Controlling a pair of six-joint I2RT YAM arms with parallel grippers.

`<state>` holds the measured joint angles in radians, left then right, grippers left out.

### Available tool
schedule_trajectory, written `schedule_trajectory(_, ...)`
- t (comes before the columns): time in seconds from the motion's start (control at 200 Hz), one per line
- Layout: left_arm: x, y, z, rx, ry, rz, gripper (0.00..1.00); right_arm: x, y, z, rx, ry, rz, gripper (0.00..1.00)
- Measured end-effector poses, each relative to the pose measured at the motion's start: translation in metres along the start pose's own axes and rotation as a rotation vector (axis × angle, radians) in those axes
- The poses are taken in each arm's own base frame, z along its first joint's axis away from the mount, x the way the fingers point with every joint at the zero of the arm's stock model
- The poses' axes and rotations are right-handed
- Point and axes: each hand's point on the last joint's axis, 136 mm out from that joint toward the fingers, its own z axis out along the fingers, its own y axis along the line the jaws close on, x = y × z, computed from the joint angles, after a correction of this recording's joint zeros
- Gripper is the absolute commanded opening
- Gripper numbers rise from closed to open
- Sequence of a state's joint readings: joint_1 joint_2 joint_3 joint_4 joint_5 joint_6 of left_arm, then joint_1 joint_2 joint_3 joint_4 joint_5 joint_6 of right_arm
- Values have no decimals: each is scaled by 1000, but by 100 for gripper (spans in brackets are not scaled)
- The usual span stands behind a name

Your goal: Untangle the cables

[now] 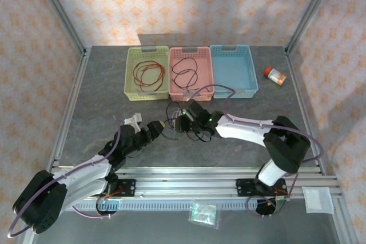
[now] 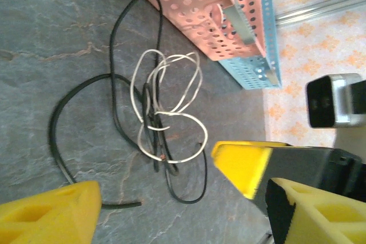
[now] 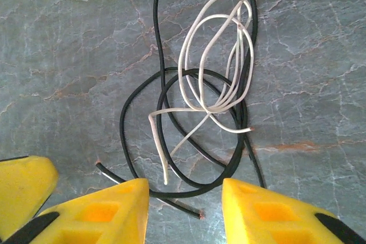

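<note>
Tangled thin white and black cables (image 3: 220,106) lie just ahead of the right tool (image 3: 184,190), half-wide, empty; left tool (image 1: 160,125) wide, empty.

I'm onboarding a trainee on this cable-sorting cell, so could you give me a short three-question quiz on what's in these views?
1. True or false: the red cable lies in the green basket.
2. Multiple choice: which colours make up the tangle between the two arms? A red and white; B black and white; C red and black.
3. Short answer: which basket holds a black cable by itself?

Key: 1 true; 2 B; 3 the pink basket.
</note>
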<state>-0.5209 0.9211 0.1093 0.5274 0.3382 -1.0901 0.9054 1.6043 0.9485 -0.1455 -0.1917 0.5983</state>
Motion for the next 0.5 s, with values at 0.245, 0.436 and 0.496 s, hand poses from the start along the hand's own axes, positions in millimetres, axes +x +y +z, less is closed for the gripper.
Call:
schedule_trajectory(0.245,1,-2,4,25,26,-15,76,-5,9,12,-10,6,-7,34)
schedule_trajectory(0.436,3,-3,4,32,39,-15,76,-6,10,17,0,10,-6,34)
schedule_trajectory(0.496,3,-3,4,33,42,-15,76,-7,11,18,0,10,-6,34)
